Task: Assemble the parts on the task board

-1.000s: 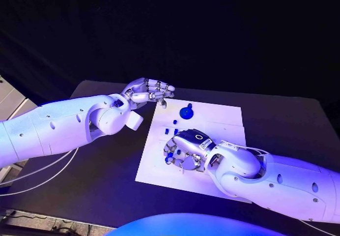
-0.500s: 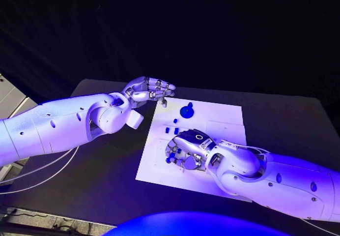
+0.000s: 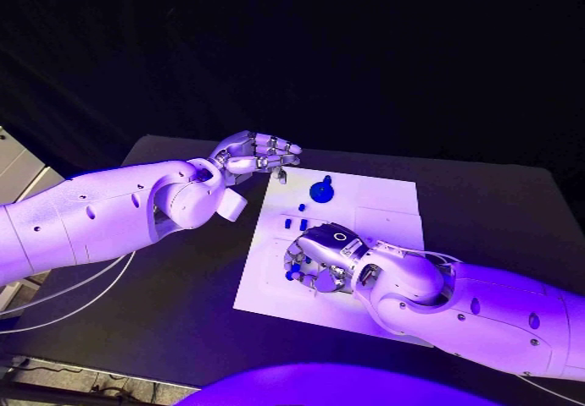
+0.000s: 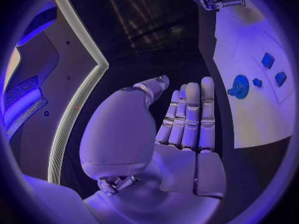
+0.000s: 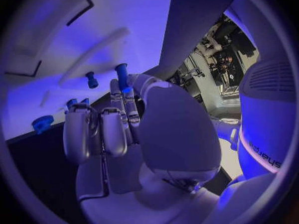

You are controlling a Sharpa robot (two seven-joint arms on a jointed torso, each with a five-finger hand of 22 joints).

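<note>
In the head view the white board (image 3: 336,245) lay in the middle of the black table (image 3: 183,313). The left hand (image 3: 256,156) hovered just off the board's far left corner, fingers stretched out, nothing seen in them. The right hand (image 3: 319,258) lay low over the board's near-left part, fingers bent down around a small blue part (image 3: 292,273) at its fingertips; whether it gripped that part could not be told from here. Beyond it, a round blue disc (image 3: 320,192) stood near the far edge, a small blue peg (image 3: 303,207) just nearer, and two little blue blocks (image 3: 294,225) between the peg and the right hand. In the left wrist view the left hand (image 4: 181,134) had its fingers stretched out side by side with the thumb set apart, holding nothing, over the dark table beside the board (image 4: 261,114); the disc (image 4: 240,86), the peg (image 4: 257,82) and the blocks (image 4: 274,69) lay on the board, well apart from the fingers. In the right wrist view the right hand (image 5: 124,129) had its fingers curled, and an upright blue pin (image 5: 122,76) rose at the tips of two fingers; a firm grasp could not be made out. A blue knob (image 5: 91,79) stood just beside the pin, and a ribbed blue wheel (image 5: 42,123) sat at the board's edge.
</note>
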